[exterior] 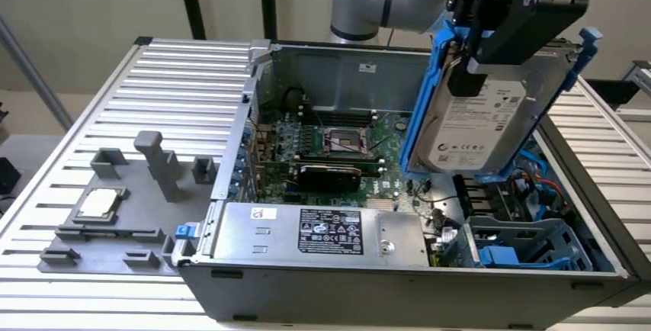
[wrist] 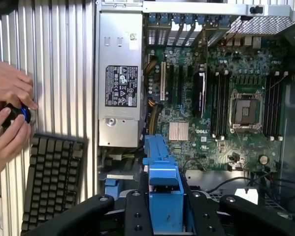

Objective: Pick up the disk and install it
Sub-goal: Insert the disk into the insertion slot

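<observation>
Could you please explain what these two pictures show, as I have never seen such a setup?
This is a robot arm with a black gripper on its end. The exterior view comes from a camera off the arm; the wrist view from a camera on its wrist, looking down past the gripper. On the ribbed metal table stands an open grey computer case, its green motherboard exposed. On the exterior view's left, a grey fixture holds a small square silver processor chip. The gripper is shut on the disk, a silver-grey hard drive in a blue plastic carrier, held above the case. In the wrist view a person's hands hold a small black device beside a black keyboard.
</observation>
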`<state>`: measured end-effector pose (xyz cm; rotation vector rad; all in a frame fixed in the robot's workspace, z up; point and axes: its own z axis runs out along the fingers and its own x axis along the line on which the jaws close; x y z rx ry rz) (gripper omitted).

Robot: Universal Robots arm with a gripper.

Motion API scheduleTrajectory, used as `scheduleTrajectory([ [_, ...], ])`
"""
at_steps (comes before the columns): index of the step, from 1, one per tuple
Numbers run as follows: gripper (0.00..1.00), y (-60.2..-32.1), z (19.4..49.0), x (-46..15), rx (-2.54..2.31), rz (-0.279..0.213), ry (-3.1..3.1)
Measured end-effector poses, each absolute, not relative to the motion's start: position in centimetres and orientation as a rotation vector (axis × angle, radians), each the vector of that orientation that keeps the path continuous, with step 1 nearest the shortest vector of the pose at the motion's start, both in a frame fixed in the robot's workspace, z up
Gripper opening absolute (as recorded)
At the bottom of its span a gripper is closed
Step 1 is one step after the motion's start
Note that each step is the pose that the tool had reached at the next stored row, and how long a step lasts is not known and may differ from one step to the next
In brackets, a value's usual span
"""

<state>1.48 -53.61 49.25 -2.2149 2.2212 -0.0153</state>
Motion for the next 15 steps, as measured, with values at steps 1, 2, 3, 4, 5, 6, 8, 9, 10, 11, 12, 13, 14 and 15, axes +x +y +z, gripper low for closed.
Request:
scheduleTrajectory([
  [1, 0.0, -53.9, 49.3, 1.6, -2.215, -0.015, 2.221],
  [2, 0.0, -54.2, 49.2, 1.8, -2.215, -0.015, 2.221],
  [3, 0.0, -54.5, 49.2, 2.0, -2.215, -0.015, 2.221],
  [4, 0.0, -54.7, 49.2, 2.2, -2.215, -0.015, 2.221],
  [5, 0.0, -55.0, 49.2, 2.5, -2.215, -0.015, 2.221],
  [6, 0.0, -56.0, 49.2, 3.5, -2.215, -0.015, 2.221],
  [8, 0.0, -56.5, 49.2, 4.1, -2.215, -0.015, 2.221],
  [9, 0.0, -56.7, 49.2, 4.4, -2.215, -0.015, 2.221],
  [10, 0.0, -56.9, 49.2, 4.7, -2.215, -0.015, 2.221],
  [11, 0.0, -57.1, 49.2, 5.1, -2.215, -0.015, 2.221],
  [12, 0.0, -57.3, 49.1, 5.6, -2.215, -0.015, 2.221],
  [13, 0.0, -57.4, 49.1, 6.1, -2.215, -0.015, 2.221],
  [14, 0.0, -57.5, 49.1, 6.5, -2.215, -0.015, 2.221],
  [15, 0.0, -57.5, 49.1, 7.0, -2.215, -0.015, 2.221],
])
